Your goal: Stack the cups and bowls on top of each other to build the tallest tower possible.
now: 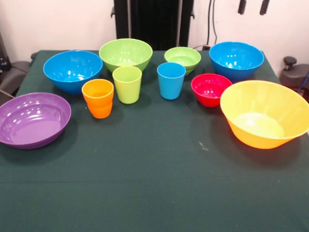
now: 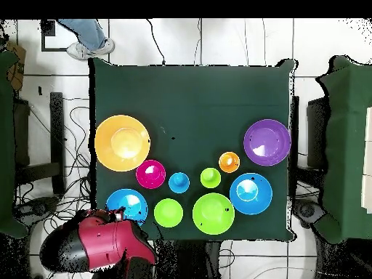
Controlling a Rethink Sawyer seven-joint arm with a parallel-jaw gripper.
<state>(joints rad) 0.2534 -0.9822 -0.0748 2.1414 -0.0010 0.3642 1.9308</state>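
While nothing is stacked, the front view shows all pieces standing separately on the green table: purple bowl at the left edge, big yellow-orange bowl at the right edge, two blue bowls, large green bowl, small green bowl and red bowl toward the far edge. Orange cup, lime cup and blue cup stand upright mid-row. Gripper tips show at the top edge; spread apart.

Overhead, the red arm sits off the table's bottom-left corner. A person's foot is beyond the top-left corner.
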